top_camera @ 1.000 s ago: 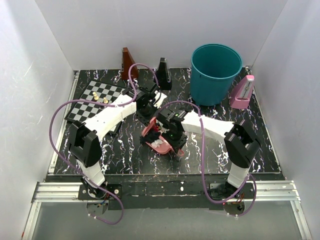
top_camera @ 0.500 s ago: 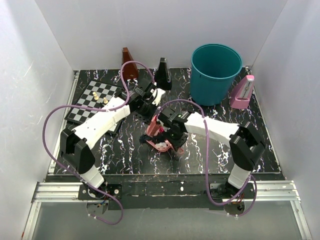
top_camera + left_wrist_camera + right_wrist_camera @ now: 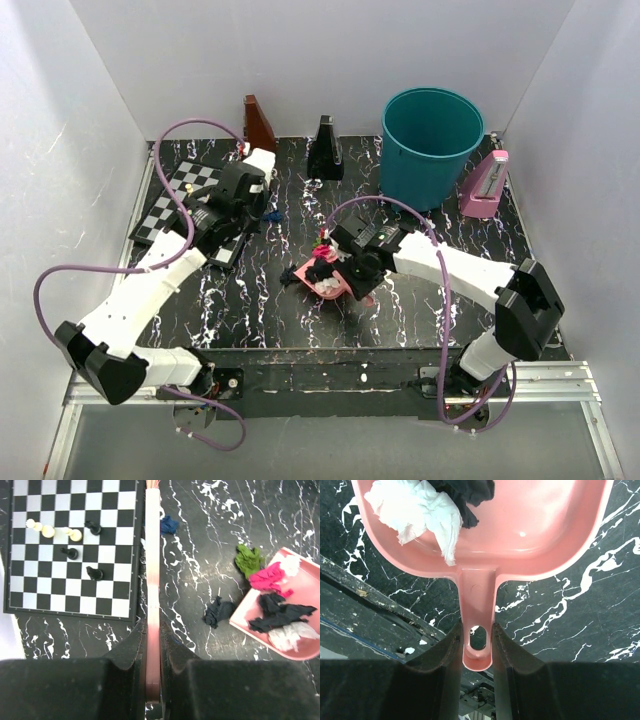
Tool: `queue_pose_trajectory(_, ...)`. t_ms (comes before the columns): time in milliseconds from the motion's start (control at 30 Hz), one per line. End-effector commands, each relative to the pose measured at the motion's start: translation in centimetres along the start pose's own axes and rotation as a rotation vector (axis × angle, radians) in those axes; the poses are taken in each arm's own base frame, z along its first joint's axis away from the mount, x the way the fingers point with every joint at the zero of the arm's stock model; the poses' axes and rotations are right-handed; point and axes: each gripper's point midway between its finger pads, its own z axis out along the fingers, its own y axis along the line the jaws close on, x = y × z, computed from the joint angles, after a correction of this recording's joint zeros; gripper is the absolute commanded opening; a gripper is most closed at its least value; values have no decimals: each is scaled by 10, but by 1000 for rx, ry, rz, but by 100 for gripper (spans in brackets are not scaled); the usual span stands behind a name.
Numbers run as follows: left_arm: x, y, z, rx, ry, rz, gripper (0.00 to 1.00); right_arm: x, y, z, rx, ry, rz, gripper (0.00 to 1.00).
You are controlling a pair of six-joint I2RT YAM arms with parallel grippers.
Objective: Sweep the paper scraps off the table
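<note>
My left gripper (image 3: 152, 630) is shut on the handle of the pink brush (image 3: 152, 565), which lies along the right edge of the chessboard. Loose paper scraps lie on the table (image 3: 200, 510): a blue one (image 3: 169, 525) by the brush tip, a green one (image 3: 248, 559) and a dark one (image 3: 217, 612) just outside the pink dustpan (image 3: 545, 520). A magenta scrap (image 3: 272, 576) sits at the pan's mouth. Black wads and a white wad (image 3: 415, 505) lie inside. My right gripper (image 3: 476, 630) is shut on the dustpan's handle (image 3: 477, 600).
The chessboard (image 3: 175, 205) with several pieces lies at the left. A teal bucket (image 3: 432, 145) stands at the back right, beside a pink metronome (image 3: 485, 185). A black metronome (image 3: 325, 148) and a brown one (image 3: 258, 125) stand at the back. White walls enclose the table.
My left arm has swung back and left with the brush, from beside the dustpan to the chessboard's edge. The right arm with the dustpan has risen slightly.
</note>
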Motion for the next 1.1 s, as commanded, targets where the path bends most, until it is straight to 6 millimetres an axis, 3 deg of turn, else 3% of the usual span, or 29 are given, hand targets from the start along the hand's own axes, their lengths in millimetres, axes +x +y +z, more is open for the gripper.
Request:
queue_pose_trajectory(0,2,18,3,-100,-29,-22,0,-13,1,-28,-5,-73,16,1)
queue_pose_trajectory(167,16,12,7,-68,-52,-39,0,-28,5,-68,-82,-132,73,1)
queue_pose_trajectory(300,24,9,8,-43,-62,-45,0,-39,-5,-105,-78,-173,117,1)
queue_pose_trajectory(500,33,9,6,-36,-80,-52,0,-66,-31,-162,-31,-270,175,1)
queue_pose_trajectory(733,41,6,9,-20,-70,-41,0,-94,-78,-227,14,-393,283,1)
queue_pose_trajectory(900,45,6,11,-20,-57,-31,0,-112,-113,-245,-19,-473,400,1)
queue_pose_trajectory(1067,47,4,11,-9,-54,-34,0,-127,-144,-241,-59,-499,505,1)
